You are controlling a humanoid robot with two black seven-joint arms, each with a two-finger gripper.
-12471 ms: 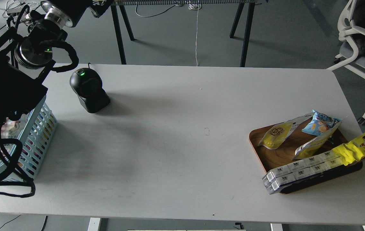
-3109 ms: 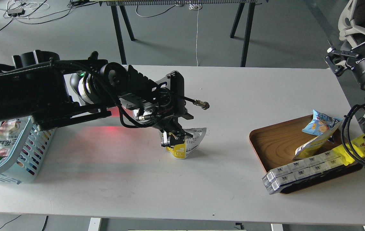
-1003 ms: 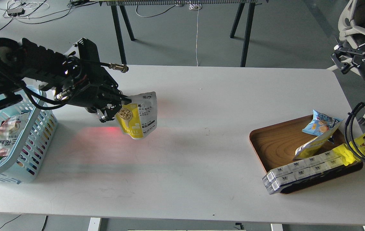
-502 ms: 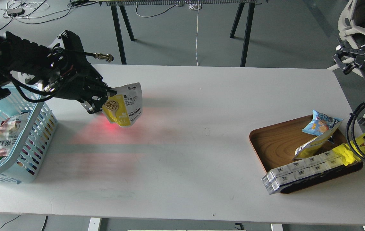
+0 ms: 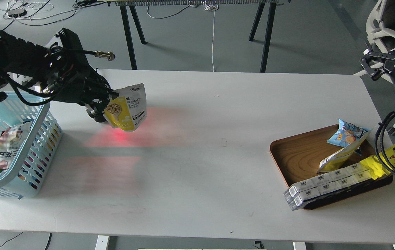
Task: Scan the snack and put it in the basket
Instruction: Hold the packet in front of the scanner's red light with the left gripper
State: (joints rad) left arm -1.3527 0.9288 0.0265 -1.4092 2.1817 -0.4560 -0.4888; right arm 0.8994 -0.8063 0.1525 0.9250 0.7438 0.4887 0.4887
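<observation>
Head view is showing you the left gripper (image 5: 109, 100) closed on the edge of the small yellow-and-white stand-up pouch with tan beans printed on it (image 5: 127, 108), which is hanging clear of the white counter (image 5: 197, 163) near its far left corner. A red scanner glow (image 5: 121, 134) is falling on the counter just below the pouch; the scanner itself is hiding behind the arm, so you cannot tell whether the barcode side is facing it. The light blue lattice-sided plastic basket (image 5: 43, 139) is sitting at the left edge, near the pouch but not under it, with another packet already lying inside.

You are holding the pouch by one margin only, so it is dangling at a tilt; a quick swing towards the basket could make it twist or slip out. A low carry risks catching the pouch on the basket rim. Releasing too early would drop it on the counter beside the basket.

The right gripper (image 5: 374, 64) is hanging off the far right corner, its fingers apart and holding nothing, well away from the brown wooden tray (image 5: 294, 159) of other snacks.
</observation>
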